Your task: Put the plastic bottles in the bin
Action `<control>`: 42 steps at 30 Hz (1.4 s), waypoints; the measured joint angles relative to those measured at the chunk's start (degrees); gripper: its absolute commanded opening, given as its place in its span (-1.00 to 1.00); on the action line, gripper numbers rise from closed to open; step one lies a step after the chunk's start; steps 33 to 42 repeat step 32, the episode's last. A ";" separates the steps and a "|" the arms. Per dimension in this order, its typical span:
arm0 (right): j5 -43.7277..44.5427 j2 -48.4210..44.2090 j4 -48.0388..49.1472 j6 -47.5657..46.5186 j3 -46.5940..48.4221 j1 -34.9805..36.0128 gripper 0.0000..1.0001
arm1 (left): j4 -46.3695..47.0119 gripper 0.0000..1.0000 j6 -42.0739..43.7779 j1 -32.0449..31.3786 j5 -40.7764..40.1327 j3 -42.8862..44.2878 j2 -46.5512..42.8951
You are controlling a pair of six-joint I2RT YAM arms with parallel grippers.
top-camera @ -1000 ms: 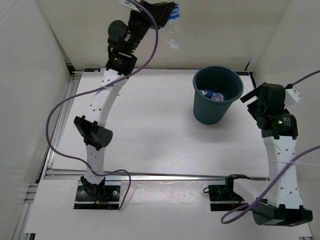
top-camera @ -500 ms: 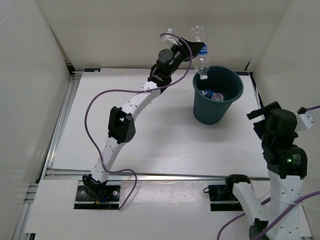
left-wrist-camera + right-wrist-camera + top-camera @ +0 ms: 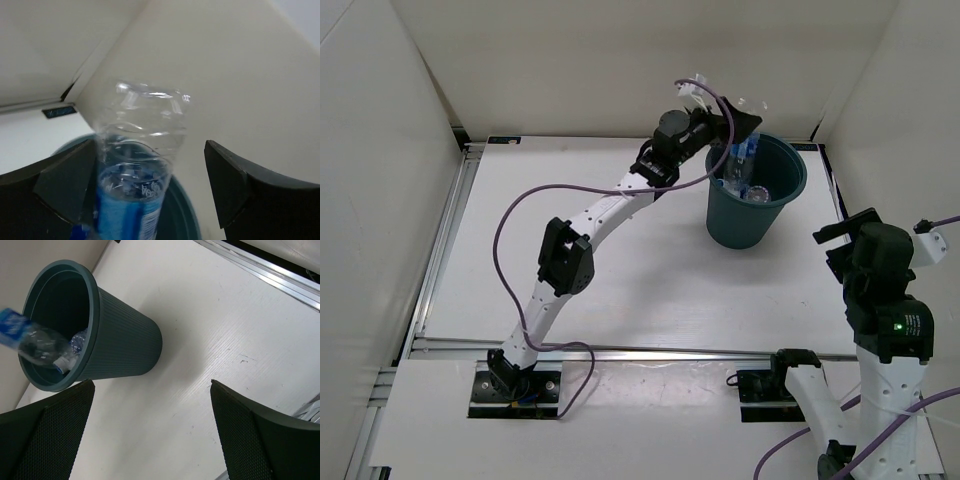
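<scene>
Well, left hand (image 3: 149,147) agape around bottle (image 3: 137,195).

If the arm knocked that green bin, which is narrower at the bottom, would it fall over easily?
Probably fairly tippy: the bin tapers to a base narrower than its rim. It looks like thin ribbed plastic, so it is likely light and might slide or topple at a nudge. The bottles inside look clear and empty, so they would add little steadying weight.

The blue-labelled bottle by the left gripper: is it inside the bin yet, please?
Partly in: the bottle points cap-down past the rim of the bin, label end outside.
</scene>
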 measured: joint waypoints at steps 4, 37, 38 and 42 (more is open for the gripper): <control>0.04 0.00 0.02 -0.26 0.00 0.00 1.00 | -5.60 1.00 9.03 -1.07 1.55 -5.16 -4.46; -20.96 11.58 -0.39 -18.27 -1.40 -0.28 1.00 | -40.24 1.00 21.14 3.74 -60.70 -103.73 -114.12; -20.96 11.58 -0.39 -18.27 -1.40 -0.28 1.00 | -40.24 1.00 21.14 3.74 -60.70 -103.73 -114.12; -20.96 11.58 -0.39 -18.27 -1.40 -0.28 1.00 | -40.24 1.00 21.14 3.74 -60.70 -103.73 -114.12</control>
